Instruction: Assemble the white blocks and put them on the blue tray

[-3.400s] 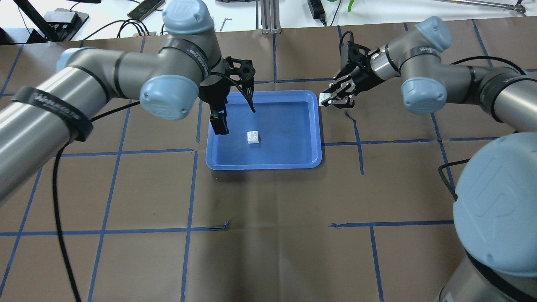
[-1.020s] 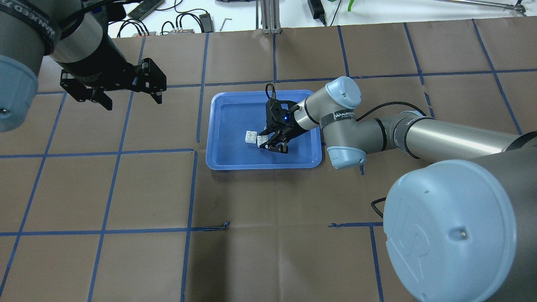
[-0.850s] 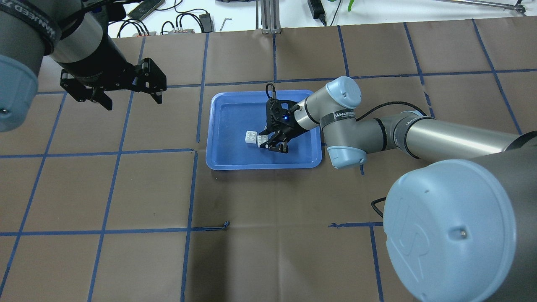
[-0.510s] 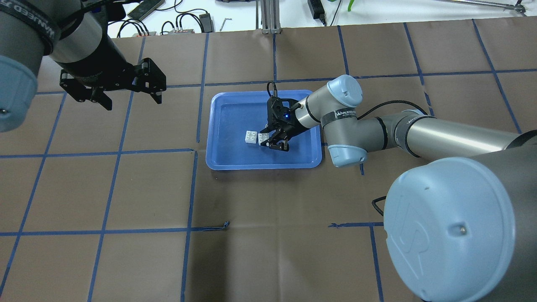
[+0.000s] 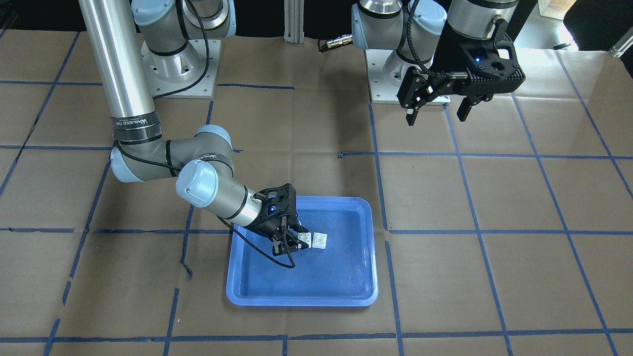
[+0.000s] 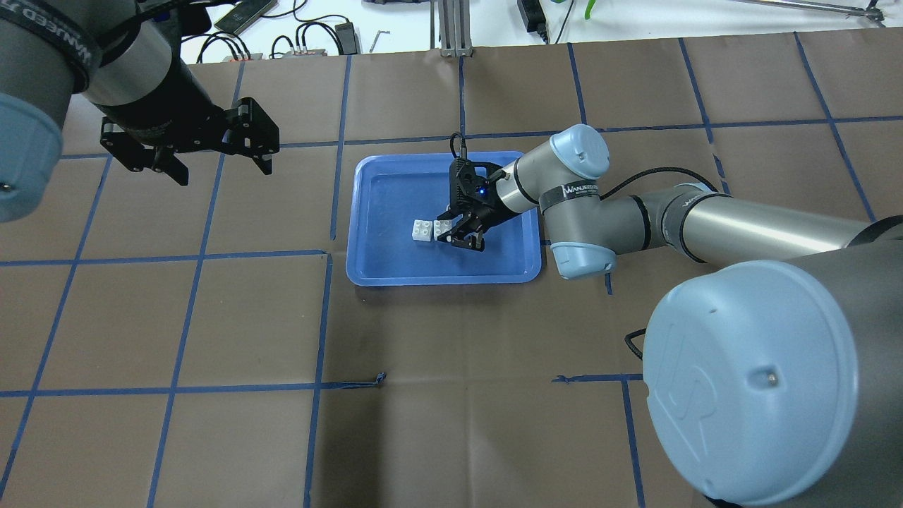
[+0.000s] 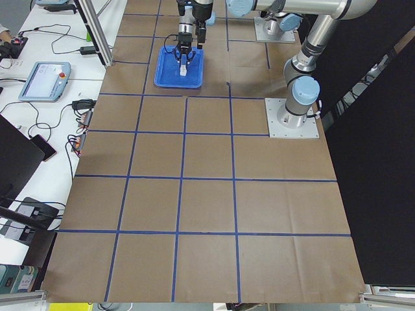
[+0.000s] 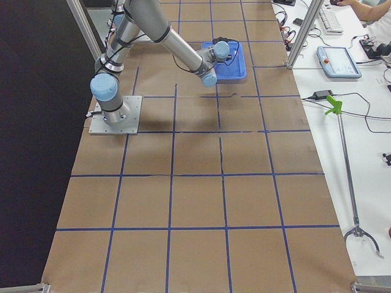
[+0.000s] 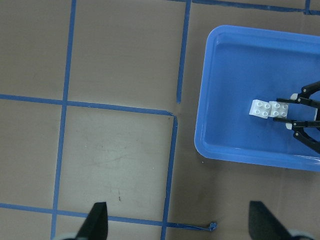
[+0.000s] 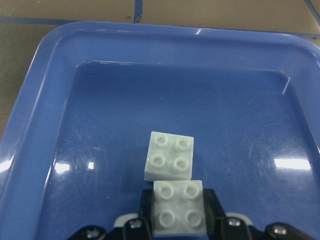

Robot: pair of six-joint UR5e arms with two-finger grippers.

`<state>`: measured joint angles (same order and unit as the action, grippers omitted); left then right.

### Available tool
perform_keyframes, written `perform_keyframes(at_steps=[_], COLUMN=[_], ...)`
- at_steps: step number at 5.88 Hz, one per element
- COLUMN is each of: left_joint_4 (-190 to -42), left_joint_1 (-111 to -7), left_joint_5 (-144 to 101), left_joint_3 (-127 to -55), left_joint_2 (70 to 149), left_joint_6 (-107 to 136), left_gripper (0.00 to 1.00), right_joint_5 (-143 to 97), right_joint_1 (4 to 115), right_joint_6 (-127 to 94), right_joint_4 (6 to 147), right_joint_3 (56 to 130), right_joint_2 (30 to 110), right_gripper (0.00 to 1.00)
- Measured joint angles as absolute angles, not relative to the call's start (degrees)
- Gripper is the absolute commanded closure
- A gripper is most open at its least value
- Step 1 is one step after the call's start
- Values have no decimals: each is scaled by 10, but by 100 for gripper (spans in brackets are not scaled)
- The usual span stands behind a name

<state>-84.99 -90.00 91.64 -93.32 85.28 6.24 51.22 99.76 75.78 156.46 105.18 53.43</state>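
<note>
— Brown-paper tabletop (image 6: pixel 451 339), taped in blue squares. What's in the blue tray (image 6: pixel 395 204)?
— One white block (image 10: pixel 169 155) lying studs-up on its floor; right gripper (image 10: pixel 178 220) clenched on a second white block (image 10: pixel 178 207) just beside it.
— Left gripper (image 6: pixel 224 173)?
— Fingers spread, holding nothing, well away from the tray.

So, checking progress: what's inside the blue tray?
Two unstacked white blocks side by side: the free block and the held block in the right hand. The blue tray floor under that hand is hidden.
</note>
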Motion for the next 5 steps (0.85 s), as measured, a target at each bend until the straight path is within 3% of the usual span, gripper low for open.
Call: perform_keyframes(at_steps=[5], left_joint_4=[-849], left_joint_1=[-902], left_joint_5=[914], left_joint_3=[-933], left_joint_2=[855], left_joint_6=[66], left_gripper=[1], right_joint_5=[505], right_joint_1=[1001], right_joint_6=[752], right_joint_4=[1567], right_joint_3=[1054], right_joint_2=[534], right_gripper=[72])
